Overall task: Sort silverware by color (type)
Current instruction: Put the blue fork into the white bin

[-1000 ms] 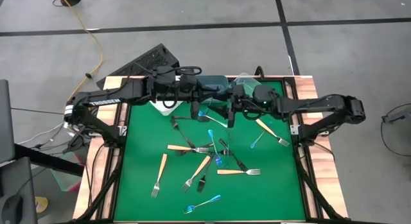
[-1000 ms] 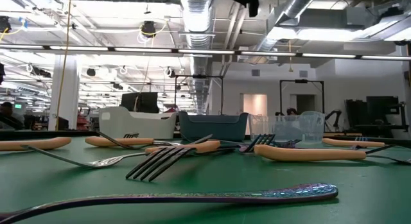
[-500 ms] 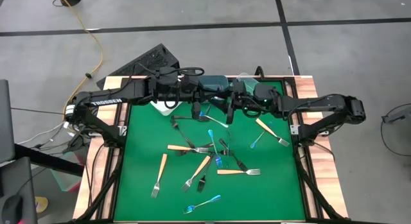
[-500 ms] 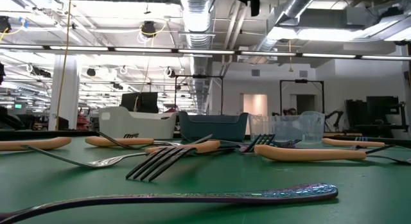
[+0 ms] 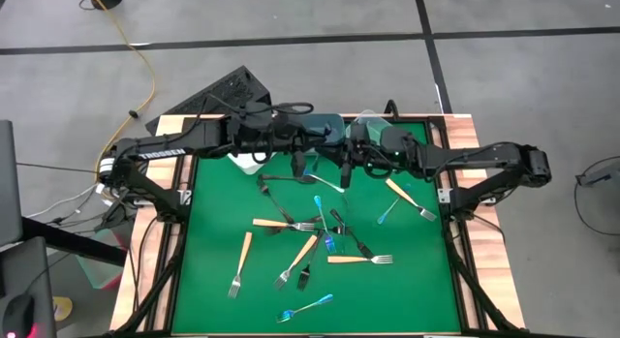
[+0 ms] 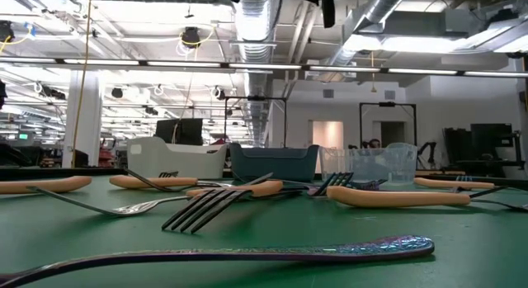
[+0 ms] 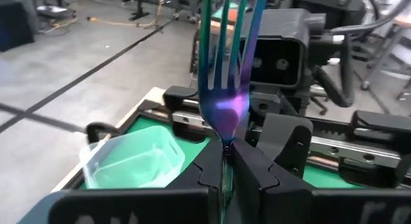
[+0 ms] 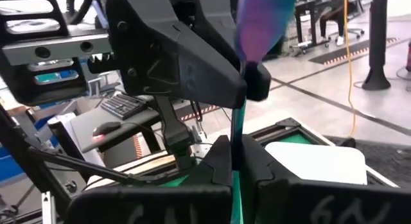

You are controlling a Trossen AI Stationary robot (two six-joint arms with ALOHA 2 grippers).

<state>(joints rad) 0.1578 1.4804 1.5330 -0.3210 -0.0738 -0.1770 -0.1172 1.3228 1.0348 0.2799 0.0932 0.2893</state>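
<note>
An iridescent blue fork (image 7: pixel 226 89) stands upright in the air above the table's far middle, tines up. My left gripper (image 7: pixel 226 161) is shut on it, reaching level from the left. My right gripper (image 8: pixel 235 161) faces it from the right and is shut on the same fork lower down. In the high view the two grippers, left (image 5: pixel 297 164) and right (image 5: pixel 345 173), meet in front of the bins. The other silverware lies flat on the green mat (image 5: pixel 218 183), among it an orange-handled fork (image 5: pixel 274 224), a blue one (image 5: pixel 312 305) and a black one (image 5: pixel 349 237). My left gripper pinches the fork's neck (image 7: pixel 226 146), just below the tines, between its two fingers. The fingers come level from the table's left and lie across the fork. The fork stands upright, clear of the table. My right gripper pinches the fork's thin handle (image 8: pixel 238 131) between its two fingers, below the place where the left fingers (image 8: pixel 255 79) hold it. It comes level from the table's right, across the handle. The fork's wide upper part (image 8: pixel 260 25) rises above both holds.
Three bins stand in a row at the far edge: white (image 6: pixel 177 158), grey-blue (image 6: pixel 274 162) and clear (image 6: pixel 367 166). Several forks are scattered over the middle of the mat, some crossing each other. The mat's near left and near right corners are bare.
My right gripper has shut on the fork that my left gripper holds up. Both arms have stayed at the same place over the table's far middle, and the fork has kept upright.
</note>
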